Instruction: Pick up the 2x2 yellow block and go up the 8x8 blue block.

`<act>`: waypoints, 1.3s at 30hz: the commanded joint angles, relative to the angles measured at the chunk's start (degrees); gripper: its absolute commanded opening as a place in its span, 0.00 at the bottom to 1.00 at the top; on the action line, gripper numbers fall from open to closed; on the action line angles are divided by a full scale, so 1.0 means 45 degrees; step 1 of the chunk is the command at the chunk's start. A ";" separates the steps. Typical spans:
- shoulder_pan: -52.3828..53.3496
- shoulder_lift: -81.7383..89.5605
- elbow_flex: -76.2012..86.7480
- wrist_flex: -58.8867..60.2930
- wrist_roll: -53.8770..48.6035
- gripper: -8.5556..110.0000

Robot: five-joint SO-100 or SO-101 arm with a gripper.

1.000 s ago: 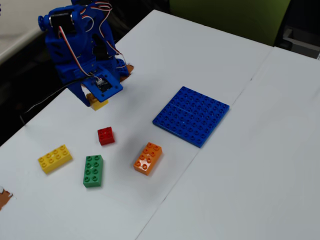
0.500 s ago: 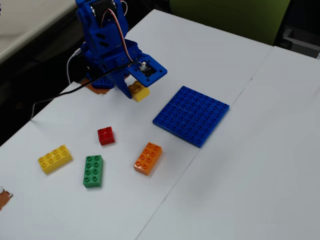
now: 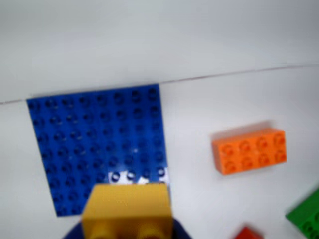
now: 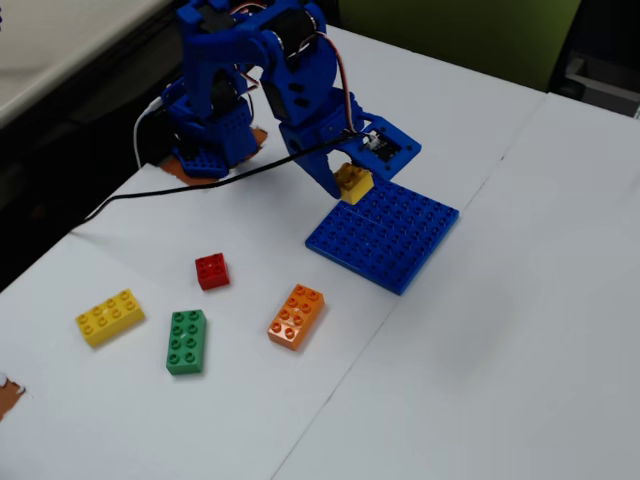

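On the white bench [image 4: 480,330], the claw [image 4: 350,182] grips the 2x2 yellow block [image 4: 354,183] over the 8x8 blue block [image 4: 385,235] (near its edge); lowering comes next.

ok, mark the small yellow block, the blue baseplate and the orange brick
2x2 yellow block [image 4: 353,182], fixed view: its side face, held in the gripper.
8x8 blue block [image 3: 94,134], wrist view: studded top, centre.
orange brick [image 3: 249,150], wrist view: studded top.
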 commanded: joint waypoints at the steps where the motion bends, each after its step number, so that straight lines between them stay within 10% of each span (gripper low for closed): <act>1: -0.0586 -0.0449 -0.0898 -0.0547 0.0117 0.07; 39: -0.1875 -0.2285 -0.2344 0.0898 0.0645 0.07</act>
